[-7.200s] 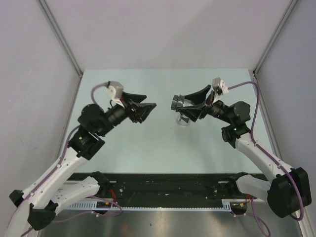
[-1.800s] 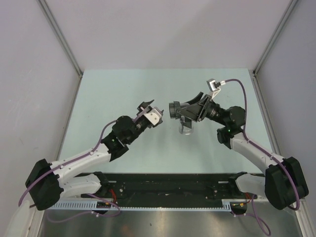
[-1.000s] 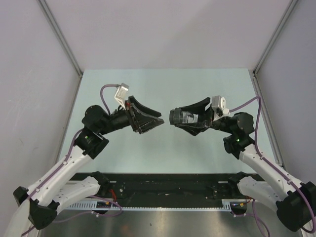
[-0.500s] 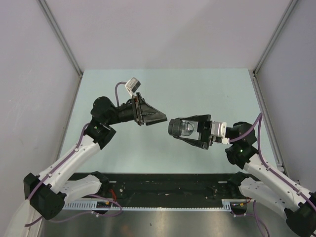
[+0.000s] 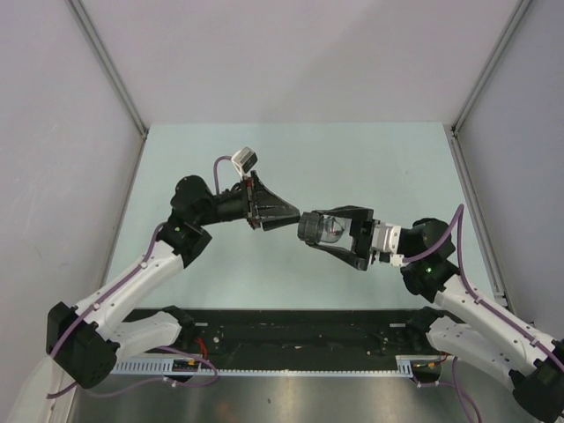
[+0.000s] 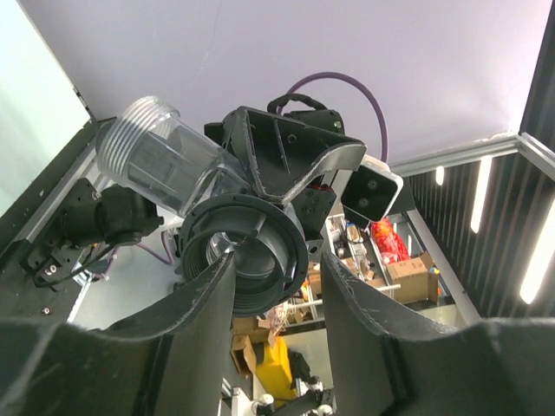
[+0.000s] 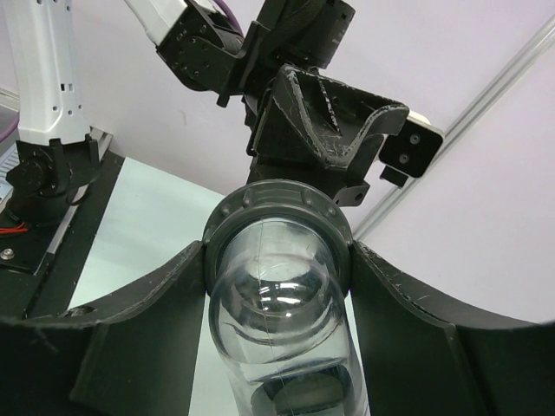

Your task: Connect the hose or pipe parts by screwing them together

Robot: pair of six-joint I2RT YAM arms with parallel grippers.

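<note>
Both arms meet in mid-air near the middle of the top view, above the table [image 5: 220, 150]. The right gripper [image 7: 277, 253] comes in from the right, clenched on a dark ring on a clear tube [image 6: 165, 169], 1 finger on each side. The ring [image 6: 288, 251] sits on the tube end that faces the left arm. I cannot tell whether it is threaded on or only resting there.

The left gripper [image 5: 291, 218] reaches in from the left, its tip right at the ring. In the left wrist view its 2 fingers [image 6: 186, 316] stand parted and nothing is clamped between them. The ring looks wider than the gap and sits a little to the left of it.

My guess is the left arm is about to take the ring and turn it. That offset worries me. If the fingers close like this, 1 pad could catch the rim first and tip the ring, and a tipped ring would cross-thread or jam. A push along the tube could also slide the ring back in the right grip. Nothing supports the parts from below, so a slip on either side would drop them to the table.
</note>
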